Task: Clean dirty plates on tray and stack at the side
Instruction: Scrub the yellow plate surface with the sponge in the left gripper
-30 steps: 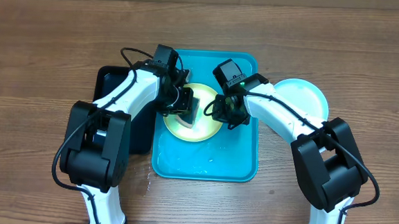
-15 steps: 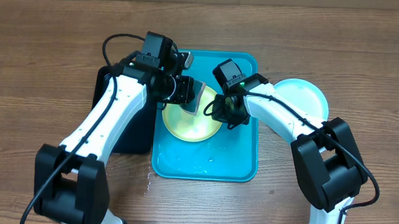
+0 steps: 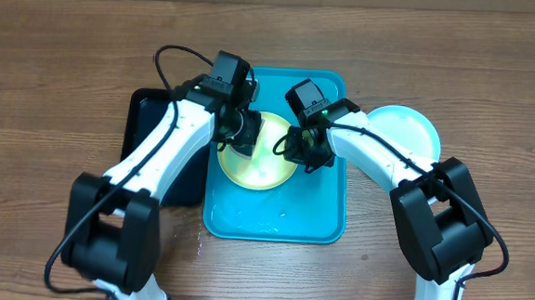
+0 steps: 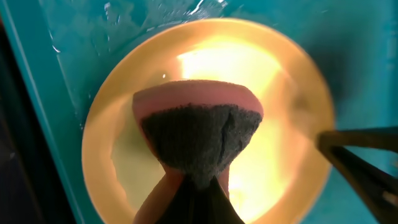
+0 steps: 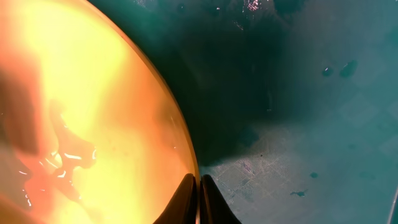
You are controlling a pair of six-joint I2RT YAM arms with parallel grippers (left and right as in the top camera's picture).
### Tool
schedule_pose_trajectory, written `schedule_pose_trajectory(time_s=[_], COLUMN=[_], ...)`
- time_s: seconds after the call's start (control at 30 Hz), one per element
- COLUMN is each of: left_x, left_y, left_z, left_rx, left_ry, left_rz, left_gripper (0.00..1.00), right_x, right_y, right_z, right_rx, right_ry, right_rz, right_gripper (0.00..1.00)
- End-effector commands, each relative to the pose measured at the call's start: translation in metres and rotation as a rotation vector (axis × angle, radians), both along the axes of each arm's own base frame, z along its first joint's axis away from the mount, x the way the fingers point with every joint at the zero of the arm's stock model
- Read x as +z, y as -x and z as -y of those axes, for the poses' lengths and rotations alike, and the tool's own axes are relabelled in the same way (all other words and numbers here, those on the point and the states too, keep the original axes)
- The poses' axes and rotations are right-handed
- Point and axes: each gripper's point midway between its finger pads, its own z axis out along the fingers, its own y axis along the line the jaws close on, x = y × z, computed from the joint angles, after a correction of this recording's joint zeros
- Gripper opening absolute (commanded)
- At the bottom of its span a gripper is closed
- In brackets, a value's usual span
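L gripper swung back onto plate, clamping sponge; R gripper pinches plate rim; black tray beside.

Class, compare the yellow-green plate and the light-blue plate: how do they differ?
The yellow-green plate lies in the turquoise tray; the light-blue plate sits on the table beside it. A sponge hangs over the yellow-green plate; none over the light-blue plate. Both are round.

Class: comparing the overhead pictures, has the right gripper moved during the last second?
No. The right gripper stays at the same place against the turquoise tray, clamped on the right rim of the yellow-green plate.
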Motion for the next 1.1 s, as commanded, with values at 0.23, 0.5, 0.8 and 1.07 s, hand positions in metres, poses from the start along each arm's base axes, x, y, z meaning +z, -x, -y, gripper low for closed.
schedule_pose_trajectory(time_s=[0.23, 0.5, 0.8, 1.07], left_x=[-0.076, -0.057, -0.005, -0.006], left_y=[0.009, 0.034, 0.000, -0.021], left_z=[0.000, 0.055, 0.054, 0.009], left_rx=[0.033, -0.046, -0.029, 0.070], left_ry=[-0.047, 0.294, 0.327, 0.058], left_rz=[-0.172, -0.322, -0.230, -0.124], left_gripper=[0.04, 0.04, 0.04, 0.04], right_x=[-0.001, -0.001, -0.001, -0.001], right_y=[0.000, 0.000, 0.000, 0.000], right_z=[-0.001, -0.001, -0.001, -0.001], right_rx=[0.006, 0.006, 0.006, 0.007], right_ry=[0.000, 0.000, 0.002, 0.001], right_rz=[0.003, 0.003, 0.002, 0.002], right_gripper=[0.04, 0.04, 0.04, 0.04])
